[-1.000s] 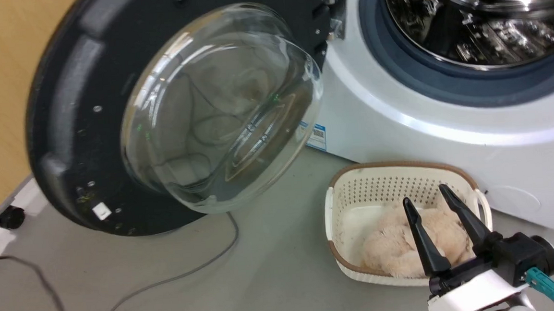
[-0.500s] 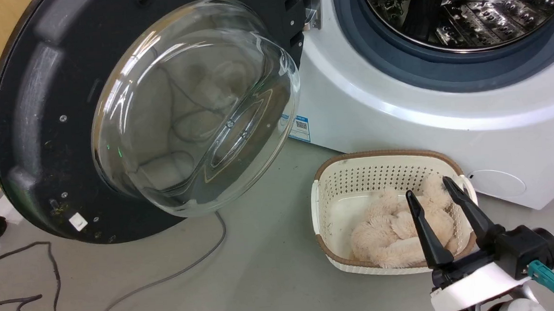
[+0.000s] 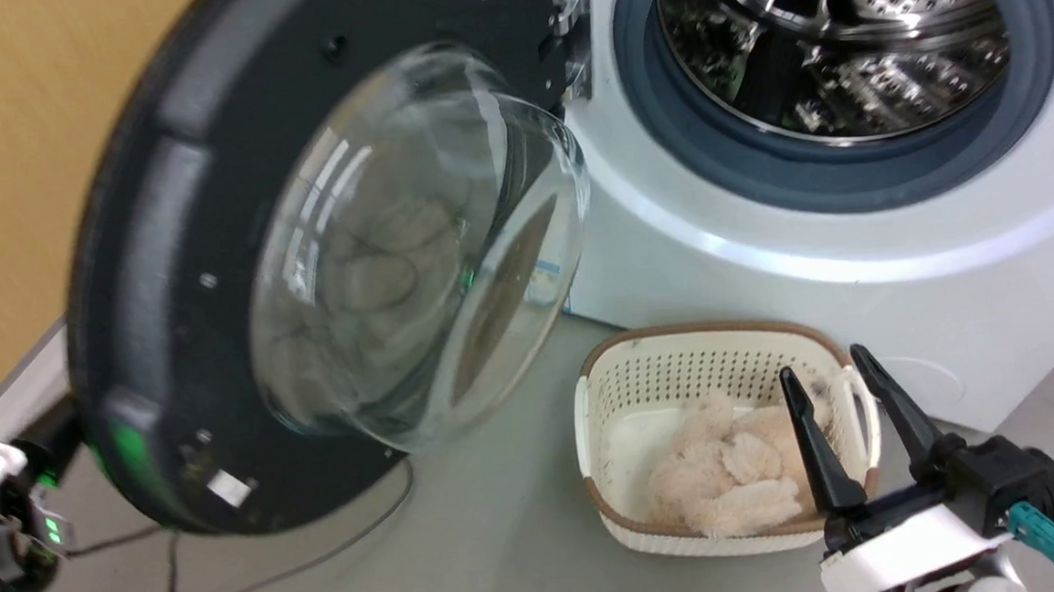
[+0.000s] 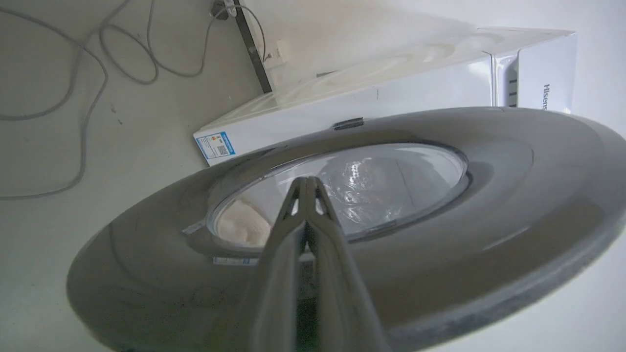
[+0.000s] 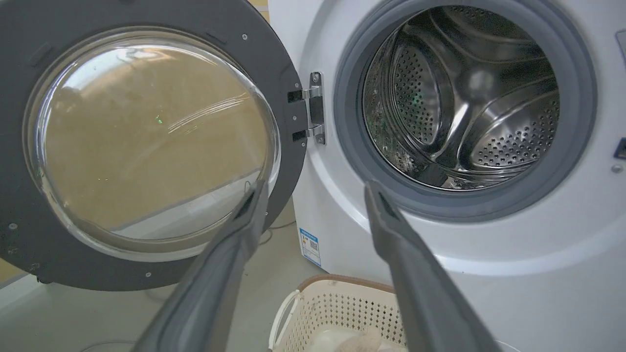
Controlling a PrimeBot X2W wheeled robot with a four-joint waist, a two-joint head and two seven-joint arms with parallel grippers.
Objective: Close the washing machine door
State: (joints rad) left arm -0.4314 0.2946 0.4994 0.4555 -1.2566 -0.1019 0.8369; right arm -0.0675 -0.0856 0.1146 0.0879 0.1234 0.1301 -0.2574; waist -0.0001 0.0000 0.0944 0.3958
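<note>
Black washing machine door (image 3: 150,264) open, top cropped; left gripper (image 4: 306,182) together by it, contact unclear; right gripper (image 3: 819,362) apart.

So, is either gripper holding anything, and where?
Nothing is held. The left gripper is shut and empty, facing the door; the right gripper is open near the basket.

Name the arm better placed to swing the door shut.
Left. The left end effector, shut, points at the outer face of the door; the right end effector hangs open by the basket.
</note>
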